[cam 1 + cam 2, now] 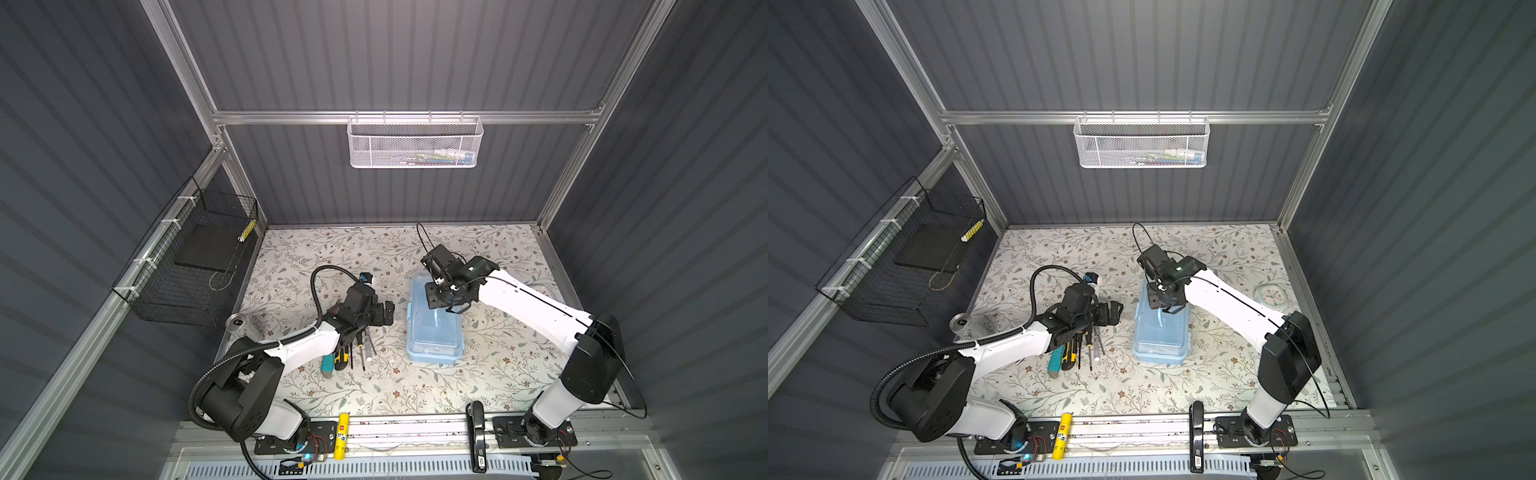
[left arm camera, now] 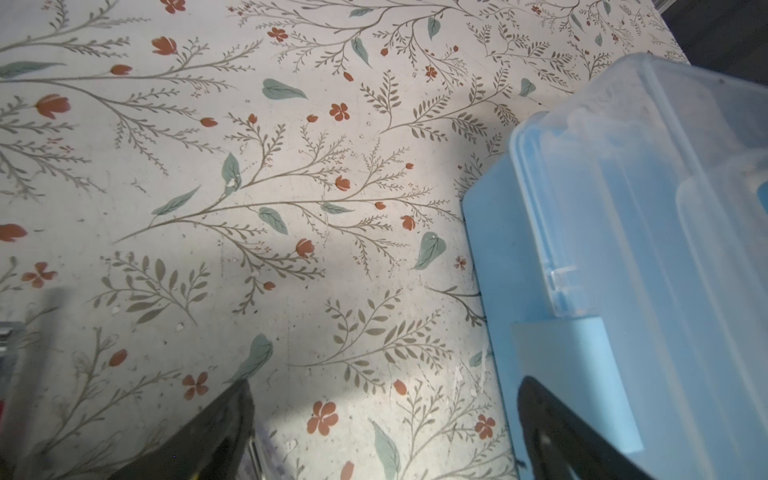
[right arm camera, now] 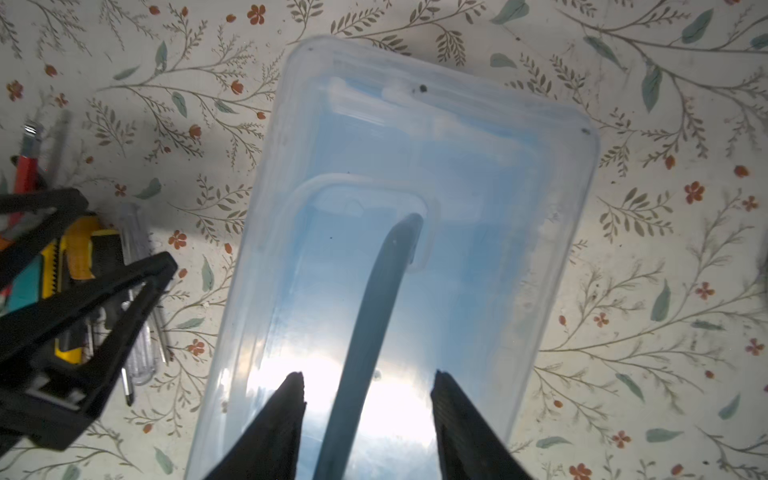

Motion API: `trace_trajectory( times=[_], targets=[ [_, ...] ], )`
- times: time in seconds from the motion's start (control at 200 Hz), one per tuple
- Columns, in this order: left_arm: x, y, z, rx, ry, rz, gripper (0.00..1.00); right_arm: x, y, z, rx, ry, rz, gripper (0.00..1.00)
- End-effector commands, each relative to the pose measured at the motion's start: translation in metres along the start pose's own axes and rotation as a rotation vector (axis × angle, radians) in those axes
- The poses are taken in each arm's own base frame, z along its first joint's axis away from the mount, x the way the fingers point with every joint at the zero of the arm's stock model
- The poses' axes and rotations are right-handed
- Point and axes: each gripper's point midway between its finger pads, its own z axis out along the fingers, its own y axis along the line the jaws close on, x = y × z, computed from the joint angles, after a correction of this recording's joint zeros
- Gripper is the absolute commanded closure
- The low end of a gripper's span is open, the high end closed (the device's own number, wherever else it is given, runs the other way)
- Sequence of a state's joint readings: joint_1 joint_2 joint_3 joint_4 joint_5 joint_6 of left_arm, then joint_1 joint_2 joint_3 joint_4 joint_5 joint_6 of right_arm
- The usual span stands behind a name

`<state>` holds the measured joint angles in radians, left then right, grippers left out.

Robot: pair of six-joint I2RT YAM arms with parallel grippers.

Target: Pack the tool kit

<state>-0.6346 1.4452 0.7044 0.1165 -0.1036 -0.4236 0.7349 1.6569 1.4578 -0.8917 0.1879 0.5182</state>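
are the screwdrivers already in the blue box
No, the screwdrivers lie on the floral table beside the tool box.

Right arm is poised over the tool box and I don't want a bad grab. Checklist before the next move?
1. Right gripper above the handle, handle between its fingers: ok.
2. Fingers shut on handle: not ok, gaps both sides.
3. Clear lid seated on blue box: ok.
4. Side latch locked: cannot tell.
5. Left gripper open, empty: ok.
6. Utility knife, screwdrivers on table beside box, outside it: ok.
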Motion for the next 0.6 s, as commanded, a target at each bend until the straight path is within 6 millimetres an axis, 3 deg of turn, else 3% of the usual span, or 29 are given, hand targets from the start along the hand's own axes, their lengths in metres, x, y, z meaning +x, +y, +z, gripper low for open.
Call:
trace_trajectory(
  times=[0.0, 0.4, 0.595],
  targets=[
    [0.001, 0.006, -0.005, -0.035, -0.014, 0.035, 0.01, 0.001, -0.004, -0.002, 0.031, 0.001, 0.009, 0.54],
    [0.002, 0.006, 0.001, -0.039, 0.001, 0.035, 0.00, 0.014, -0.016, -0.001, 0.029, 0.003, 0.046, 0.75],
    [-0.001, 0.003, 0.002, -0.029, 0.000, 0.027, 0.01, 0.011, -0.015, -0.004, -0.040, -0.023, 0.101, 0.86]
  ],
)
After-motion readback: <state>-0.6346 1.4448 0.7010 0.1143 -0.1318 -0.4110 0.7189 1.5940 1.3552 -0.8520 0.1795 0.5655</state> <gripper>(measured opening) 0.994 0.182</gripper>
